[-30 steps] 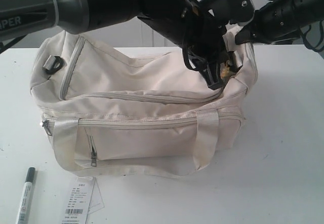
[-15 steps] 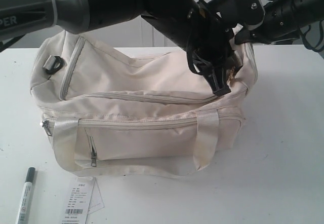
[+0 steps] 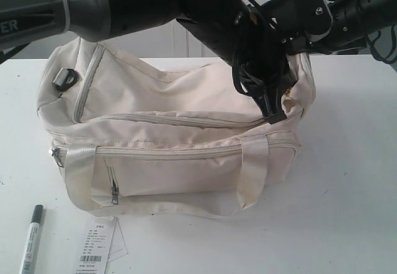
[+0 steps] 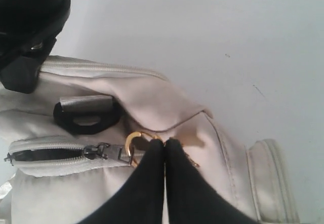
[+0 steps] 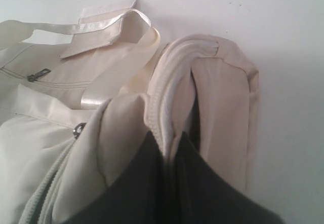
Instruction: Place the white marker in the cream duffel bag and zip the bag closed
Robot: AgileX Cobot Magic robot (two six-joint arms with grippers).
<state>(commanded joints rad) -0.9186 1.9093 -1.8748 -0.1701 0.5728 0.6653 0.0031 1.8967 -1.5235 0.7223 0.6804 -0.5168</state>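
White marker (image 3: 31, 240), slim and pen-shaped, black cap toward the bag, fine print down the barrel. It lies flat on the white worktop (image 3: 347, 199) at the near left corner of the exterior view, just beside a white barcoded paper tag (image 3: 99, 249), clear of the bag and of both arms. Cream duffel bag (image 3: 173, 137), large, soft fabric, sits mid-worktop with its front pocket and one looped strap handle (image 3: 254, 168) facing the camera. Its top zip reads as shut along most of its length, so you are on the opening step, not the loading. Both arms crowd the bag's right-hand end. Your left end effector (image 4: 164, 142), reaching across, is clenched with its tips on the gold ring (image 4: 137, 142) linked to the dark metal zip slider (image 4: 96, 151). That looks like a grip for hauling the slider along its track, and a thin dark slit shows beside it. Your right end effector (image 5: 169, 135) is clenched on a fold of the bag's end seam, most likely to anchor the soft cloth so the zip runs instead of the bag dragging. The fabric is bunched and lifted there. Judgement: early in the task, marker not yet handled.
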